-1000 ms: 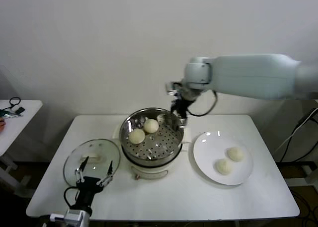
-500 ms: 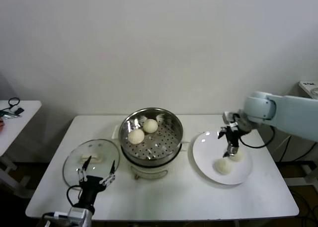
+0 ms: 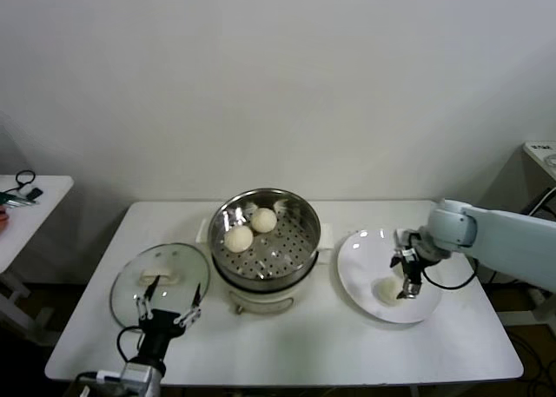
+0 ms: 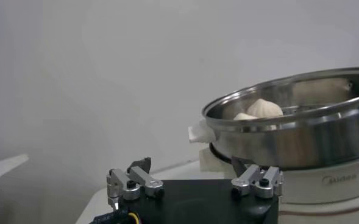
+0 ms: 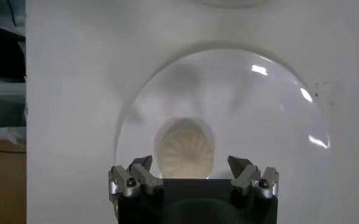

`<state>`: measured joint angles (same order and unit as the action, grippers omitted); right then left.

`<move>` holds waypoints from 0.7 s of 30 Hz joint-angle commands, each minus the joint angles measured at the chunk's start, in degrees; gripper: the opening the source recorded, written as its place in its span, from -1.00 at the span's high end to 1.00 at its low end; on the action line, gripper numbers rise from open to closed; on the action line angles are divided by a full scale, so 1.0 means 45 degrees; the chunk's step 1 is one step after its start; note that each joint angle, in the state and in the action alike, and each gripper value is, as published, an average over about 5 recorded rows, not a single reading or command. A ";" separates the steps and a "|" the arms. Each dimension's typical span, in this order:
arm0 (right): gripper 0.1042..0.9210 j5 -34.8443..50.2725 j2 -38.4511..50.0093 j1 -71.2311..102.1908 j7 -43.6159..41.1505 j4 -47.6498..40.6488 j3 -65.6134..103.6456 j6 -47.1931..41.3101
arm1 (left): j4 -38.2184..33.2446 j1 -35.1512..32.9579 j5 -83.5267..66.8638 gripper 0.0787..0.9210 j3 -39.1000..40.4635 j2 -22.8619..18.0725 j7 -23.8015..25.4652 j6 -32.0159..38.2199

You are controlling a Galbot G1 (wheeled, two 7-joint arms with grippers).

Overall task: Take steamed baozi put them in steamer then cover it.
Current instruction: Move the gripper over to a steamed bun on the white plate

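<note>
A plain white wall [image 3: 261, 76] is seen behind a white rectangular surface [image 3: 287, 345]. A second white surface [image 3: 26, 215], with small dark items lying on it, is placed to the left, apart from the first.

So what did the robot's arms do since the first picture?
The right gripper swung from above the steamer across to the plate and came down, fingers open, over a baozi. Nothing is gripped yet. The left gripper, the cover and the two baozi in the steamer stayed put.
</note>
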<state>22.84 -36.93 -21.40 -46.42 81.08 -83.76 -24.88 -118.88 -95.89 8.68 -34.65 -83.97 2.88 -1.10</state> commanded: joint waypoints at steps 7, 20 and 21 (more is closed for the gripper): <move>-0.76 -0.0591 -0.0756 0.1583 0.0210 -0.0995 0.0962 -0.0224 | 0.0194 0.0218 0.0004 -0.77 0.0031 0.0029 0.0027 -0.0065; -0.45 -0.0590 -0.0811 0.0905 0.0039 -0.0801 0.0587 -0.0272 | 0.0179 0.0273 -0.0063 -0.77 0.0008 0.0039 0.0017 -0.0065; -0.44 -0.0577 -0.0788 0.0718 -0.0030 -0.0747 0.0481 -0.0223 | 0.0165 0.0265 -0.0065 -0.77 0.0008 0.0036 0.0016 -0.0062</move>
<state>20.56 -40.00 -17.18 -46.27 77.97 -81.27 -25.86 -118.05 -94.70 8.45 -34.64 -83.82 2.99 -1.43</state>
